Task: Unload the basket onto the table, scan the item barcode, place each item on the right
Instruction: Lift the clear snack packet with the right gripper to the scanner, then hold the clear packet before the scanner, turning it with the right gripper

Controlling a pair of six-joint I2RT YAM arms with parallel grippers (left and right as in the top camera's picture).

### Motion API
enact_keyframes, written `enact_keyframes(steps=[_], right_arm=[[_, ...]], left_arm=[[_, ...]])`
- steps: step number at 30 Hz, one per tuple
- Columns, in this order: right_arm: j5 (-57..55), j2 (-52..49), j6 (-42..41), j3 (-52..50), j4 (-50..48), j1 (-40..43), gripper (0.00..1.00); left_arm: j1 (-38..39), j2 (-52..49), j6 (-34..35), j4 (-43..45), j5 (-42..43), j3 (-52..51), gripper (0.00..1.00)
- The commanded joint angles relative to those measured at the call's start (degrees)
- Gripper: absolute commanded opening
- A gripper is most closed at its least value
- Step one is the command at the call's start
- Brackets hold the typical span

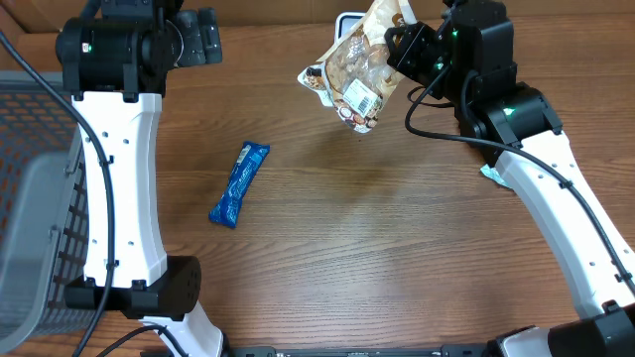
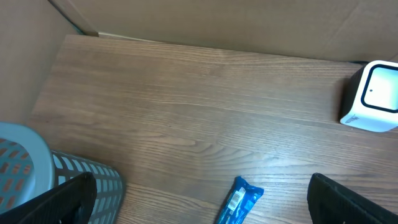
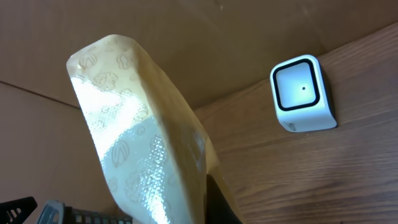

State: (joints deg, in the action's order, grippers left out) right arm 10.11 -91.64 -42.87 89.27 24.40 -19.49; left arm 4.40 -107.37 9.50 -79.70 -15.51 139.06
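Crinkly printed plastic of the snack bag [image 1: 357, 69], pinched at its edge by the right gripper [image 1: 395, 45], jaws pressed together on it, held clear above the wooden table [image 1: 397, 228] at the far side, just beside the white scanner [image 3: 303, 93]. Gripped by the edge, probably to leave the barcode label [image 1: 363, 96] uncovered. Hangs tilted, label turned up toward the overhead view rather than squarely at the scanner window; likely needs more turning for a read. Over on the other side, left gripper [image 1: 203, 38] spread wide and holding nothing, raised near the grey basket [image 1: 30, 198], seemingly out of the way. Blue wrapped bar [image 1: 239, 184] flat mid-table, well apart, perhaps awaiting its turn.
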Motion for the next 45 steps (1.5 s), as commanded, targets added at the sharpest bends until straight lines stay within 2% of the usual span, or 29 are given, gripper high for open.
enact_keyframes(steps=[1,4,11,20,26,31,34,37,41,45], right_arm=[[-2.7,1.2,1.8,0.5,-1.2,0.3,0.04],[-5.3,1.2,6.8,0.5,-2.3,0.3,0.04],[-10.1,-1.5,36.6,0.4,-9.5,-0.3,0.04],[-9.8,-11.8,61.0,0.4,-23.8,-0.8,0.04],[3.2,-17.9,71.6,0.4,-35.5,-0.7,0.04],[2.9,-21.9,71.3,0.4,-42.0,-0.7,0.04],[-2.0,-22.7,71.2,0.4,-43.2,-0.7,0.04],[-12.0,-22.8,67.9,0.4,-45.5,-0.7,0.04],[-32.0,-22.9,60.5,0.4,-49.9,-0.7,0.04],[-34.1,-23.0,60.7,0.4,-52.3,-0.7,0.04]], left_arm=[[0.1,-0.2,0.4,0.2,-0.5,0.1,1.0],[0.1,-0.2,0.4,0.2,-0.5,0.1,1.0],[0.1,-0.2,0.4,0.2,-0.5,0.1,1.0],[0.1,-0.2,0.4,0.2,-0.5,0.1,1.0],[0.1,-0.2,0.4,0.2,-0.5,0.1,1.0],[0.1,-0.2,0.4,0.2,-0.5,0.1,1.0],[0.1,-0.2,0.4,0.2,-0.5,0.1,1.0],[0.1,-0.2,0.4,0.2,-0.5,0.1,1.0],[0.1,-0.2,0.4,0.2,-0.5,0.1,1.0],[0.1,-0.2,0.4,0.2,-0.5,0.1,1.0]])
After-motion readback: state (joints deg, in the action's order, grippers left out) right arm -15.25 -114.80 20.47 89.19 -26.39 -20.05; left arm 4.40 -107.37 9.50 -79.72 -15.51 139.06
